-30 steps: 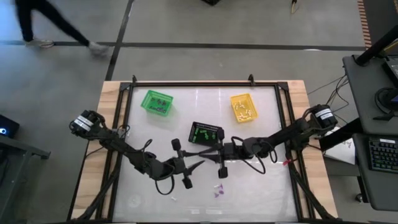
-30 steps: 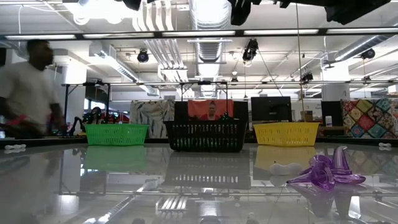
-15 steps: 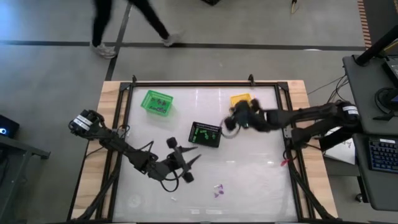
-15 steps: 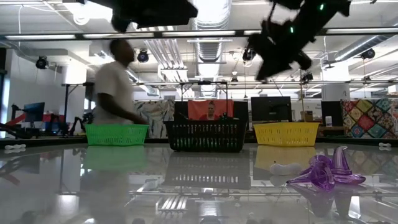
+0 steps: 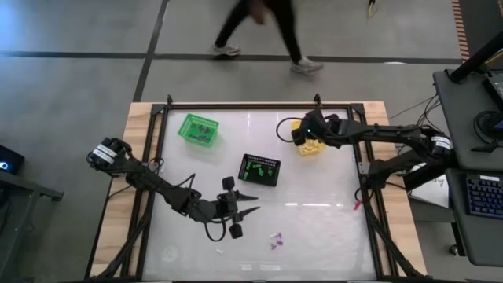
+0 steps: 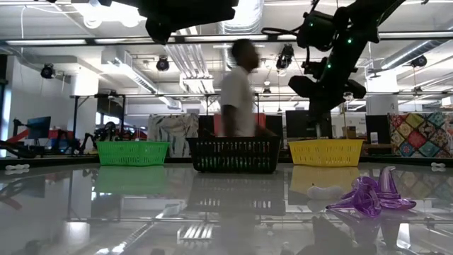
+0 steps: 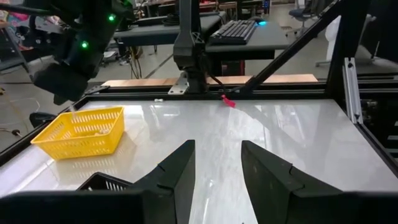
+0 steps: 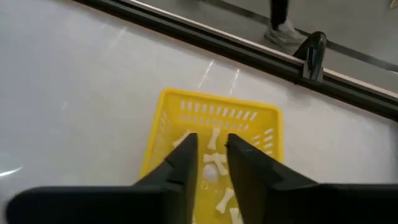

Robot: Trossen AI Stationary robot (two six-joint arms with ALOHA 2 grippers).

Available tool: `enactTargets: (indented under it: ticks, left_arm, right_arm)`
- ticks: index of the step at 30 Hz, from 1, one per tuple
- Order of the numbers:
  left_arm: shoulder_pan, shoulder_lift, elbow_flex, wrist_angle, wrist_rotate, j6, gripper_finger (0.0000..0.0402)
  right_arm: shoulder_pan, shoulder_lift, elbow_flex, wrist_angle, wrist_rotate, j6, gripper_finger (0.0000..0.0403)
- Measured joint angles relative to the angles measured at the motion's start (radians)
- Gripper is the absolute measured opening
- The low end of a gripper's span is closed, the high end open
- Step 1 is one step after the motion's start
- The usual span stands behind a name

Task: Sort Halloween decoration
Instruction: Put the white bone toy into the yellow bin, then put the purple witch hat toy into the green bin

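Your left gripper [image 5: 250,203] hovers at lower centre of the high view, fingers parted and empty. Just below it in that view, purple trinkets [image 5: 275,240] and a white trinket [image 5: 221,251] lie loose on the table [image 5: 330,212]. Farther right, at upper right, your right gripper [image 8: 209,163] hangs over the yellow basket [image 8: 163,127], fingers slightly apart with nothing between them; white pieces [image 8: 215,142] lie inside.

Glossy white table [image 5: 330,196] with green basket [image 5: 197,129], black basket [image 5: 260,170], yellow basket [image 5: 308,138], purple trinkets [image 5: 275,240]
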Motion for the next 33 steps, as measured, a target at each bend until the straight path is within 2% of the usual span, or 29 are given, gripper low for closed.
enactTargets:
  ticks: [5, 10, 14, 18, 21, 23, 28, 33]
  left_arm:
    - [0.000, 0.000, 0.000, -0.007, 0.000, 0.001, 0.0112]
    - [0.000, 0.000, 0.000, -0.008, 0.000, 0.002, 0.0112]
    - [0.000, 0.000, 0.000, -0.014, 0.001, 0.003, 0.0112]
    - [-0.002, -0.012, 0.000, -0.047, 0.002, 0.000, 0.0112]
    - [-0.005, -0.041, 0.000, -0.050, 0.002, 0.000, 0.0112]
    - [-0.006, -0.065, 0.000, -0.059, 0.002, 0.005, 0.0112]
    - [-0.007, -0.136, 0.000, -0.142, 0.001, 0.007, 0.0112]
    - [-0.007, -0.198, 0.000, -0.230, -0.029, 0.008, 0.0112]
  right_arm:
    - [-0.001, 0.002, 0.000, 0.002, 0.000, -0.001, 0.0134]
    - [0.001, -0.007, 0.001, -0.001, -0.019, -0.021, 0.0167]
    - [0.001, -0.031, 0.016, -0.001, -0.180, -0.034, 0.0169]
    - [0.040, -0.043, 0.037, 0.000, -0.451, -0.070, 0.0161]
    - [0.116, -0.039, 0.056, 0.007, -0.654, -0.064, 0.0155]
    - [0.193, -0.036, 0.064, 0.010, -0.726, -0.035, 0.0151]
    - [0.411, -0.013, 0.096, 0.000, -0.747, 0.070, 0.0145]
    - [0.581, 0.068, 0.160, -0.016, -0.727, 0.189, 0.0143]
